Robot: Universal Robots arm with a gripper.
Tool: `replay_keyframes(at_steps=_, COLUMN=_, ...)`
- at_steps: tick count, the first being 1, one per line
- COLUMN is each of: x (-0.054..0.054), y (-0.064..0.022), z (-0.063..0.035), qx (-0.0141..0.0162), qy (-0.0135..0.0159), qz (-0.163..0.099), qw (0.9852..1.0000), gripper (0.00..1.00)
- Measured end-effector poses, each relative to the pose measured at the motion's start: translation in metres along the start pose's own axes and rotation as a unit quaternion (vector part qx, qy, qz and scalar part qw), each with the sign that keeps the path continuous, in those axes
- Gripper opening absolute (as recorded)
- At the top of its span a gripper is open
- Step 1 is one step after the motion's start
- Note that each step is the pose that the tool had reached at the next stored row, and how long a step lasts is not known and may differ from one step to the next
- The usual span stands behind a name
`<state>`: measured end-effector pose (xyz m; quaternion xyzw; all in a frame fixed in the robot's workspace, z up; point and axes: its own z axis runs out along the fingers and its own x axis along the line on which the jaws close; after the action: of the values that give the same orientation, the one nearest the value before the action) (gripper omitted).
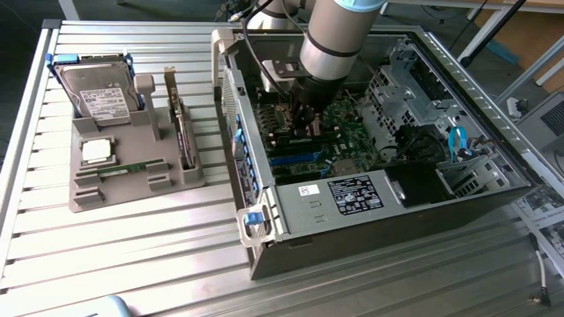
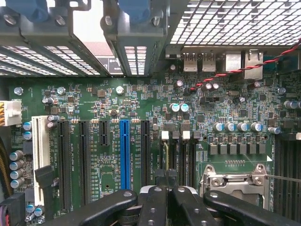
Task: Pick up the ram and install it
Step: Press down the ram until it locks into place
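One robot arm (image 1: 331, 39) reaches down into one open computer case (image 1: 370, 218) lying on its side on a slatted metal counter (image 1: 132, 264).

At the exterior view's left, one grey holder tray (image 1: 132, 191) sits on the counter, well apart from the arm. It carries four things:
- one hard drive (image 1: 102, 92), standing upright
- one square silver processor (image 1: 95, 150), lying flat
- one dark expansion card (image 1: 182, 135), standing on edge
- one ram (image 1: 121, 170)

The ram is a long, thin green stick lying flat in a groove near the tray's front, just beside the processor. Its chips and label are too small to make out.

The hand (image 1: 304, 125) is inside the case, low over the green motherboard (image 2: 94, 94). In the wrist view its black fingers (image 2: 155, 207) are pressed together, directly above a bank of black memory slots (image 2: 178, 155) with white end clips. Whether anything thin sits between the fingers cannot be told.

On the board are one blue slot (image 2: 124, 153), one white slot (image 2: 40, 155) and one metal processor socket (image 2: 233, 179). One blue cable (image 1: 456, 142) loops by the drive bay.
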<state>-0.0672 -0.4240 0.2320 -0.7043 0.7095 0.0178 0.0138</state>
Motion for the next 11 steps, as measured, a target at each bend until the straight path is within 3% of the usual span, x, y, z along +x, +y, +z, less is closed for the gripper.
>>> replay_keyframes(at_steps=11, x=0.0002, y=-0.0002, z=-0.0024, qx=0.0003, qy=-0.0002, qz=0.000, qw=1.0000, gripper=0.11)
